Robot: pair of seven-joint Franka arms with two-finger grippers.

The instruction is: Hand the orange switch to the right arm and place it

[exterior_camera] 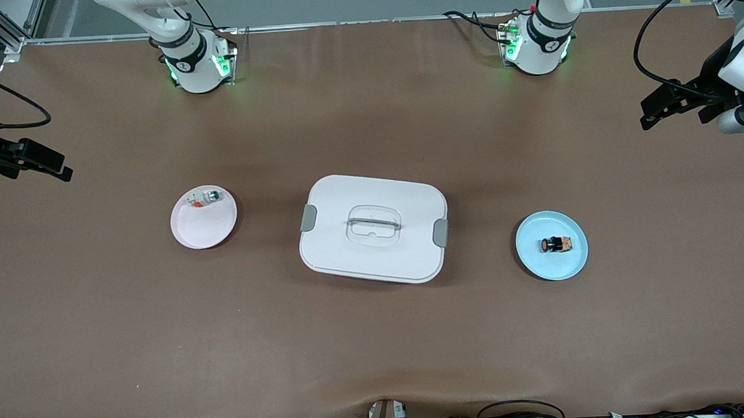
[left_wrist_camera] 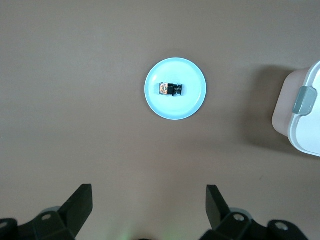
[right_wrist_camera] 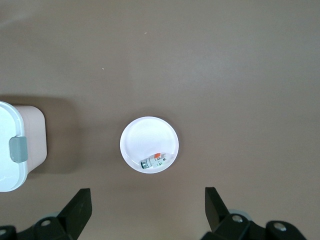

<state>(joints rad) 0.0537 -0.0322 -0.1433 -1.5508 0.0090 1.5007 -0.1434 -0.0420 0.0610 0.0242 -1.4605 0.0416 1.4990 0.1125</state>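
The orange switch (exterior_camera: pixel 555 244) (left_wrist_camera: pixel 170 89) lies on its side in the middle of a light blue plate (exterior_camera: pixel 537 261) (left_wrist_camera: pixel 190 107) toward the left arm's end of the table. High over the bare brown table near that plate hangs my left gripper (exterior_camera: pixel 662 105) (left_wrist_camera: pixel 148 192), open and holding nothing. At the right arm's end my right gripper (exterior_camera: pixel 37 159) (right_wrist_camera: pixel 147 192) is just as high over bare table near a pale pink plate (exterior_camera: pixel 197 232) (right_wrist_camera: pixel 145 135). It is open too, with nothing between its fingers.
A small white switch (exterior_camera: pixel 203 197) (right_wrist_camera: pixel 153 161) with green and red bits lies at the pink plate's rim. A white lidded box (exterior_camera: pixel 374 259) (left_wrist_camera: pixel 305 135) (right_wrist_camera: pixel 10 170) with grey clips and a clear handle stands mid-table between the plates.
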